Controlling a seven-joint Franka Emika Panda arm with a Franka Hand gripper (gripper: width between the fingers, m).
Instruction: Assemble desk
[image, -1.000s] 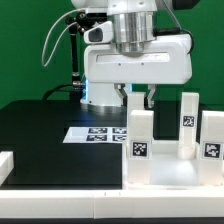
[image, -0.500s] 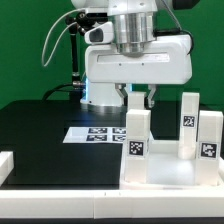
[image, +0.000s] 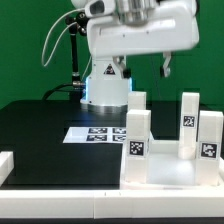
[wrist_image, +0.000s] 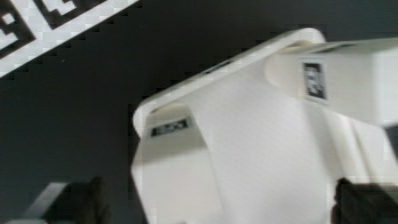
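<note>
White legs (image: 139, 132) stand upright on the panel (image: 165, 170) at the exterior view's right, under the spread, empty gripper (wrist_image: 210, 205); a careless descent could knock one loose.

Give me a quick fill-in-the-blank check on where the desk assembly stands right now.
1. The number of legs standing upright on the desk panel is ____.
2. The gripper hangs ____ the legs, touching none of them.
3. The marker board lies on the ____ table surface.
4. The nearest leg carries a black-and-white ____ on its front face.

Missing words: four; above; black; tag
</note>
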